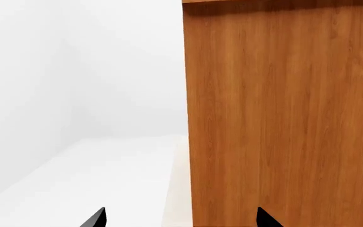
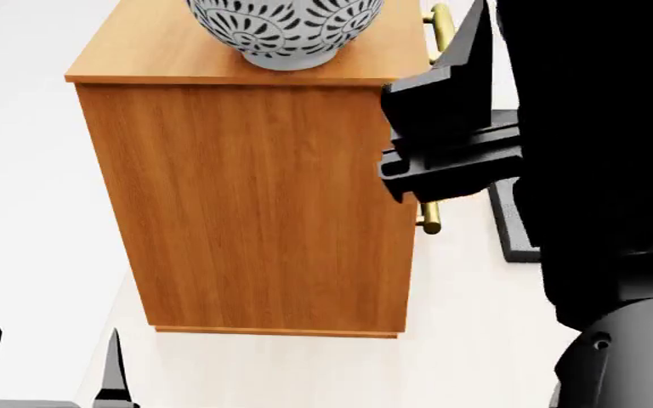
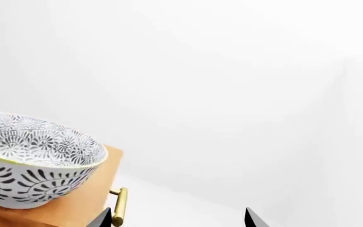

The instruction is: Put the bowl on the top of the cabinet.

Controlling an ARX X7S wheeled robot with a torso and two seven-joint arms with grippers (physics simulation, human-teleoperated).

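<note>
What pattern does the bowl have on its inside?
The bowl has a dense grey-black leaf pattern on white; the right wrist view shows it best.

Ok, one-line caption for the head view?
Patterned bowl resting upright on the cabinet top, right arm's tool beside it, empty.

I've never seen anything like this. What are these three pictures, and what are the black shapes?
These are simulator renders from a two-armed robot. One camera sits on its head, one near each gripper. The head view looks down at a wooden cabinet with a patterned bowl standing on top; the big black mass is the robot's right arm. The black points at each wrist picture's edge are gripper fingers: left gripper facing the cabinet's side, right gripper beside the bowl. Both are spread apart, holding nothing. A brass handle shows too.
</note>
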